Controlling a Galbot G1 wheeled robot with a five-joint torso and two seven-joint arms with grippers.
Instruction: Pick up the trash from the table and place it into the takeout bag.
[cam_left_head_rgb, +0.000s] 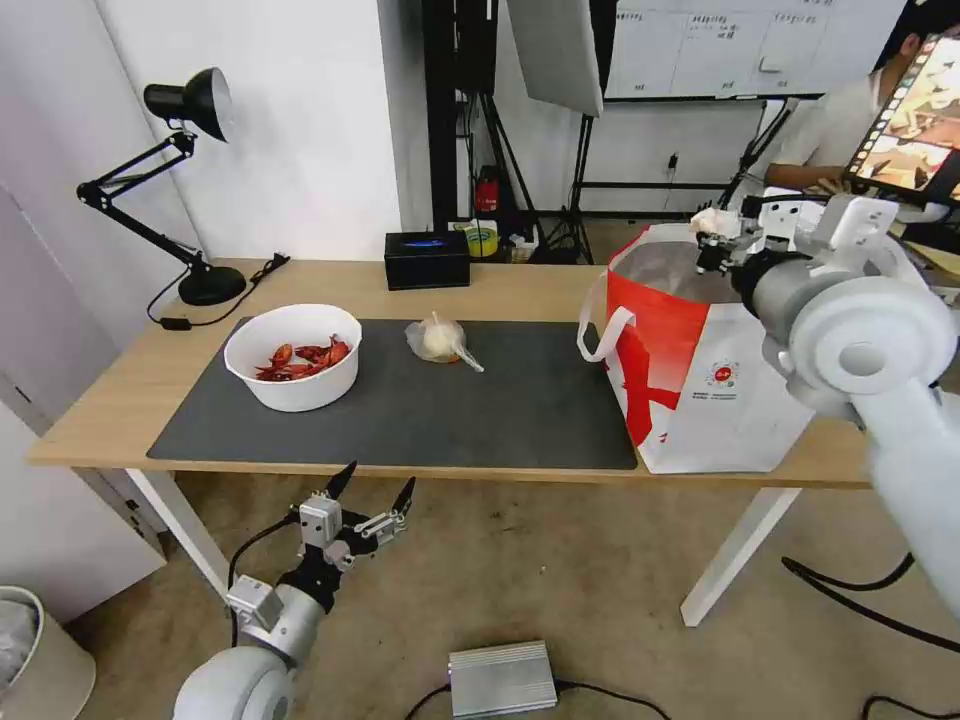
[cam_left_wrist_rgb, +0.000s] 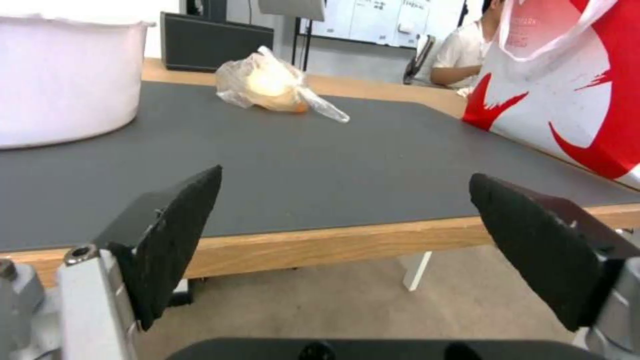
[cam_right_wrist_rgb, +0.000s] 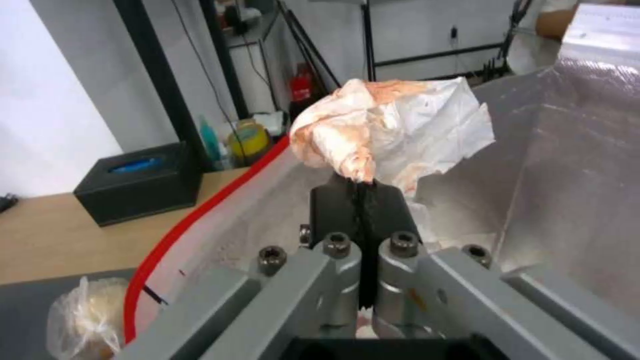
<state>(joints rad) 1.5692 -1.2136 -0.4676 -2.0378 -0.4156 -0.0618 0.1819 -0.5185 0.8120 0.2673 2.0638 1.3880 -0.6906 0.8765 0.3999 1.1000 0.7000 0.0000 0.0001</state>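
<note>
1. The right gripper (cam_right_wrist_rgb: 360, 192) is raised over the open mouth of the takeout bag (cam_left_head_rgb: 700, 380), above its silver foil lining. Its fingers (cam_right_wrist_rgb: 337, 210) are pressed together on a crumpled white tissue (cam_right_wrist_rgb: 393, 130) stained with red, which sticks up beyond the fingertips.
2. In the head view the tissue (cam_left_head_rgb: 712, 220) sits at the tip of the right gripper (cam_left_head_rgb: 712, 245), over the bag's far rim.
3. The bag stands upright on the right end of the table (cam_left_head_rgb: 120, 400), just beside the dark grey mat (cam_left_head_rgb: 500, 410), with a white loop handle hanging over its left side.
4. The white bowl (cam_left_head_rgb: 293, 355) of red crayfish shells rests on the mat's left part.
5. The knotted clear bag (cam_left_head_rgb: 438, 340) lies on the mat between the bowl and the takeout bag, apart from both.
6. The left gripper (cam_left_head_rgb: 372, 498) is held in front of the table's near edge. Its fingers (cam_left_wrist_rgb: 177, 235) are spread wide and hold nothing.
7. A black box (cam_left_head_rgb: 427, 258) and a black desk lamp (cam_left_head_rgb: 185, 170) stand along the table's far side.
</note>
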